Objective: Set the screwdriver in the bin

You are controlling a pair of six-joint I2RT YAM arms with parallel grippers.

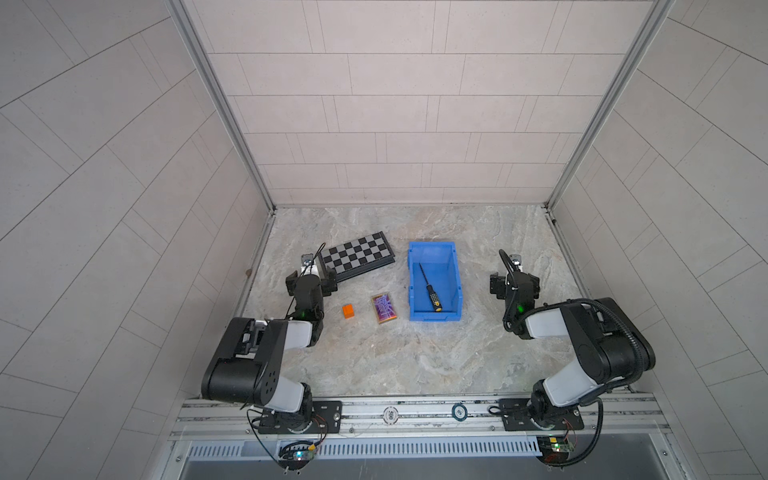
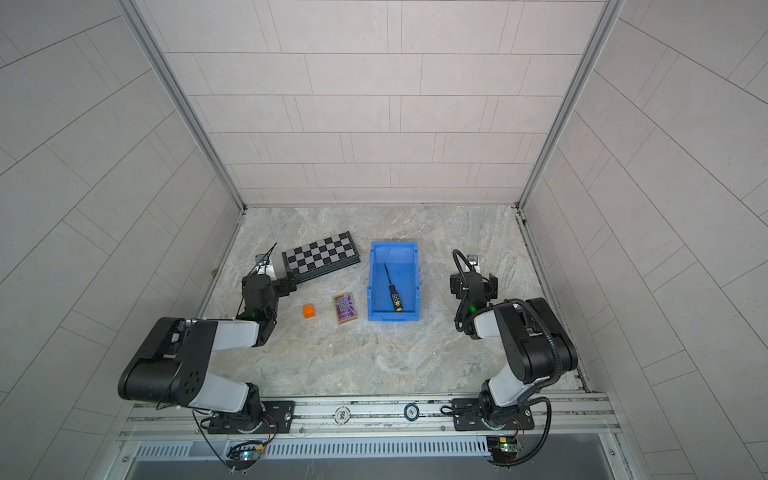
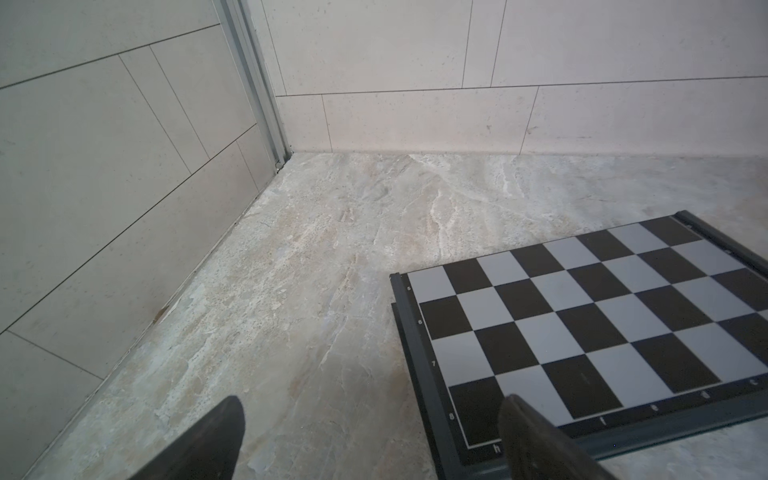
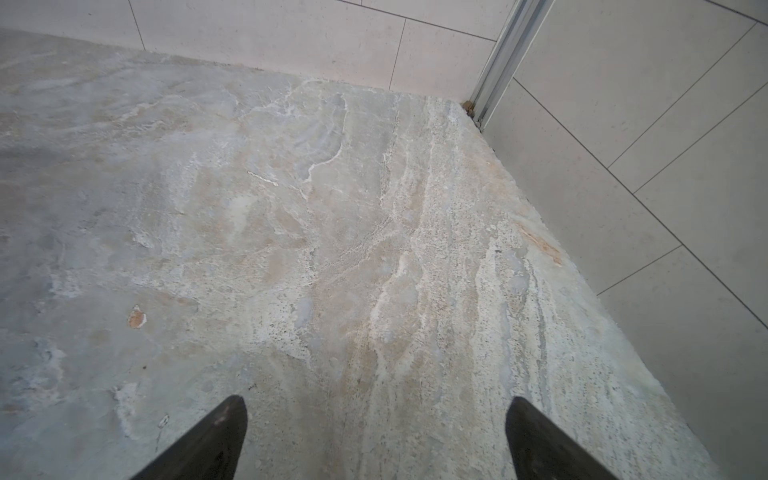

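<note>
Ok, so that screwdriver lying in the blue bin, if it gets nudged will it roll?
The screwdriver looks stiff: its thin metal shaft is straight. The rounded handle would probably let it roll sideways until a wall of the bin stops it. Lifted by the shaft it would likely tip handle-down, since the handle is thicker.

Marbled tabletop (image 1: 374, 365) with checkerboard (image 1: 357, 254), blue bin (image 1: 432, 316), orange cube (image 1: 348, 311), purple box (image 1: 383, 306).

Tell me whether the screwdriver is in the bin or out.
In: both top views show the screwdriver lying on the floor of the blue bin, enclosed by its walls.
</note>
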